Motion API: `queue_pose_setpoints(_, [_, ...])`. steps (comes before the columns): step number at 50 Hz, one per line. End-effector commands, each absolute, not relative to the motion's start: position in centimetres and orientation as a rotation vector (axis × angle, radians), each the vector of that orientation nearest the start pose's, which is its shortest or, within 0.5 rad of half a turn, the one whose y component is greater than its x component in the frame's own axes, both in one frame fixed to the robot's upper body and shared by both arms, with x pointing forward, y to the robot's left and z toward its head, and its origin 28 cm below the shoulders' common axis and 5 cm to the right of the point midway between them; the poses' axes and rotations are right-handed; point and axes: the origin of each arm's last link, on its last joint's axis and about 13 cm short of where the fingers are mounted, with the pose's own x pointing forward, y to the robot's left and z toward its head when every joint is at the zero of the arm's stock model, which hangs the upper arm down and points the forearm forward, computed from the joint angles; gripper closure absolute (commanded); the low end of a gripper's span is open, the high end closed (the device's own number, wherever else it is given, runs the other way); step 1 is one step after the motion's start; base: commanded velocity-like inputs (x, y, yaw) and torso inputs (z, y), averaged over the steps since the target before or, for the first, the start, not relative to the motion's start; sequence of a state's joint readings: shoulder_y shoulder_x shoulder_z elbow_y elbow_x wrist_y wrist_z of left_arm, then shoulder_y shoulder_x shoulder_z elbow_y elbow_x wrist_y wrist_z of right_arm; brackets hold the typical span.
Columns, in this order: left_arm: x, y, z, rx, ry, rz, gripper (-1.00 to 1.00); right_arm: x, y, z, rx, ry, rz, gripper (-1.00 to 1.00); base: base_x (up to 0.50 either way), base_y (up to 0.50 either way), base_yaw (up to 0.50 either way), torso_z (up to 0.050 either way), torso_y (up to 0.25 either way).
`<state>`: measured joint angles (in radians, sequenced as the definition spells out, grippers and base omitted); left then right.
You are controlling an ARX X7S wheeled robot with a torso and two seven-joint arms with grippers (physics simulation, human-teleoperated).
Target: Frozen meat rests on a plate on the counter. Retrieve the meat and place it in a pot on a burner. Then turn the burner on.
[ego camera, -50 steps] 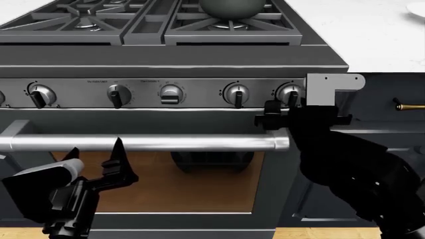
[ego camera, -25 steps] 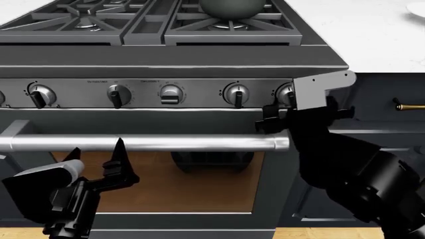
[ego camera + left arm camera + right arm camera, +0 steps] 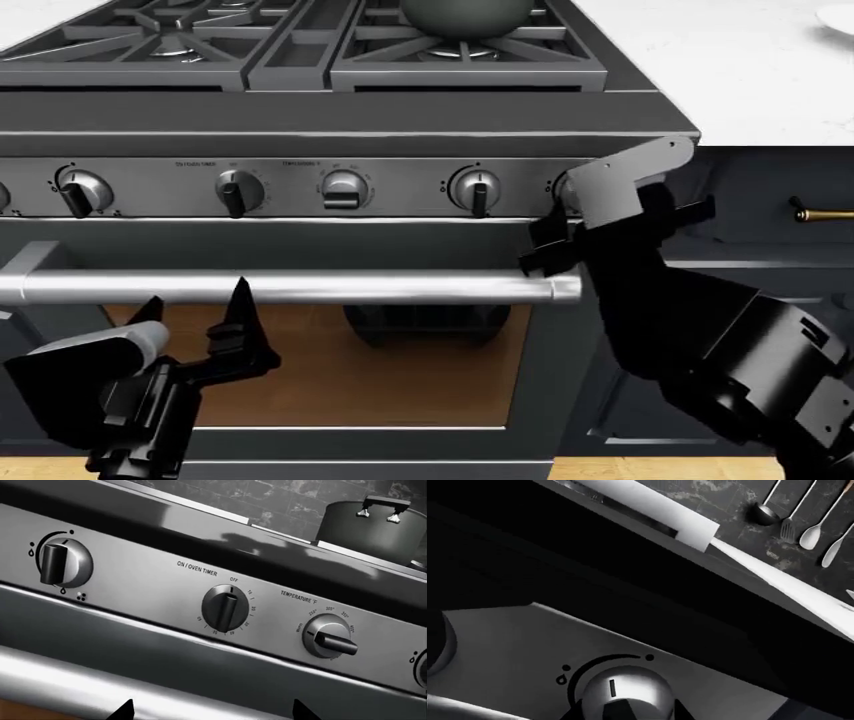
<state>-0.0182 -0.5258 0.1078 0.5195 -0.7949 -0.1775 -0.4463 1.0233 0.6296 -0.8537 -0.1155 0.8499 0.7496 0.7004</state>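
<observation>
Stainless steel control panel (image 3: 387, 185) carries a row of round silver knobs, and the job now sits at the far-right knob (image 3: 624, 692), at the stove's front right corner next to the white marble-look counter (image 3: 747, 80). Right gripper (image 3: 567, 235) is up against that knob; in the head view the wrist bracket hides most of it. Right wrist view shows the knob dead centre between the two dark fingers, its grip ridge running along the gap, white pointer mark facing the camera. Jaws look narrow and straddling the knob, but contact isn't clear, so I can't tell if they're clamped. Dark grey-green cylindrical metal pot (image 3: 467, 15) sits on the silvery ringed burner (image 3: 461, 50) under cast-iron grates at the front right of the cooktop, straight behind the second knob from the right. Frozen meat isn't visible anywhere; my guess is it's inside the pot, since only a sliver of the round white plate (image 3: 838, 15) shows at the counter's far right edge. Left gripper (image 3: 200, 335) hangs low by the oven door with fingers spread wide, holding nothing, well away from the knobs. Right arm is clearly the nearer one. Next move looks like a wrist roll about the knob's axis.
</observation>
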Motion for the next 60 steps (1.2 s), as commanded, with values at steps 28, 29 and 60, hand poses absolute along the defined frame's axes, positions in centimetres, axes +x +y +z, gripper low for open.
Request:
queue_pose_setpoints(28, [19.6,24.7,12.2,-0.288,-0.131,0.008,-1.00,31.9,-12.7,20.8,-0.708,-0.034,-0.091,1.00,0.01,0.00,0.00,0.000,0.000])
queue_pose_setpoints(29, [19.6,24.7,12.2,-0.288,-0.131,0.008,-1.00,31.9,-12.7,20.8,-0.716,-0.037,-0.092,1.00,0.02,0.00,0.00,0.000,0.000])
queue_pose_setpoints(60, [19.4,24.6,12.5,-0.294,-0.140,0.002,-1.00,31.0,-12.6,20.8,-0.743,-0.028,-0.090,-1.00,0.00,0.00,0.00,0.000,0.000])
